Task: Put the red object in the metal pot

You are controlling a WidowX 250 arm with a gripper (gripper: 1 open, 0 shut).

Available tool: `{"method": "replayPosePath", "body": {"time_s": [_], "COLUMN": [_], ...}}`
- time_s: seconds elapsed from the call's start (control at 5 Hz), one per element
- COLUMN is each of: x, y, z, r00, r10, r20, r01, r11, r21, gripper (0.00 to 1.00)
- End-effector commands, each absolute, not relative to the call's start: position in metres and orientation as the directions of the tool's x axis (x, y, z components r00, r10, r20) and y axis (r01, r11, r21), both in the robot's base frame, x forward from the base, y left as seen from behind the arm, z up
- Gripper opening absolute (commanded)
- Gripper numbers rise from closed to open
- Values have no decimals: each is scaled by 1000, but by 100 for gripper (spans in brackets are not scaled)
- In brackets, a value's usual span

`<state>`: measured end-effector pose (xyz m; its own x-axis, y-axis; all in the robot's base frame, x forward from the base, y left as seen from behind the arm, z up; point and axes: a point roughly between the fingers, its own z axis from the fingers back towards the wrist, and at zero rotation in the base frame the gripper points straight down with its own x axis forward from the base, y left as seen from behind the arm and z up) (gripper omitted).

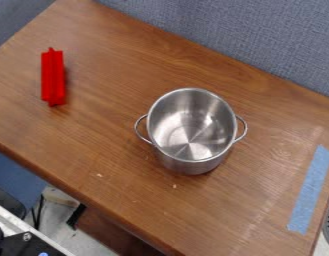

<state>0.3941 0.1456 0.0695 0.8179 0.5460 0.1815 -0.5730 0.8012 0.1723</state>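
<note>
1. Off camera, beyond every edge of the view: held the gripper's jaws spread wide and clamped on nothing.
2. Could not fix near or far from those jaws for anything, having no sight of them; judged both task pieces untouched by them.
3. Left the red object [53, 77] lying flat toward the left end of the table [120, 45], long side running up and down the view, bare wood all round. Looked suited to a pinch across the narrow width from above.
4. Set the metal pot [191, 91] upright, well apart from the block and toward the middle, lidless and empty, shiny floor showing. Seemed ready to take a drop straight in, with a mouth far wider than the block.
5. Judged the task not yet begun: block out, pot bare.
6. Showed brown wood, scuffed and faintly scratched, with a strip of blue tape [310, 190] near the right edge.
7. Backed onto a grey-blue fabric wall [247, 30]; showed dark clutter and cables [20, 235] below the front edge, too dim to name.
</note>
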Motion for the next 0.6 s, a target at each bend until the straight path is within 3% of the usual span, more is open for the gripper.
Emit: {"method": "replayPosePath", "body": {"time_s": [0.0,0.4], "x": [395,364], "y": [139,151], "z": [95,119], "r00": [824,906], "r10": [507,369], "r20": [253,205], "r01": [-554,-409], "r11": [816,889], "r21": [167,205], "gripper": [100,100]}}
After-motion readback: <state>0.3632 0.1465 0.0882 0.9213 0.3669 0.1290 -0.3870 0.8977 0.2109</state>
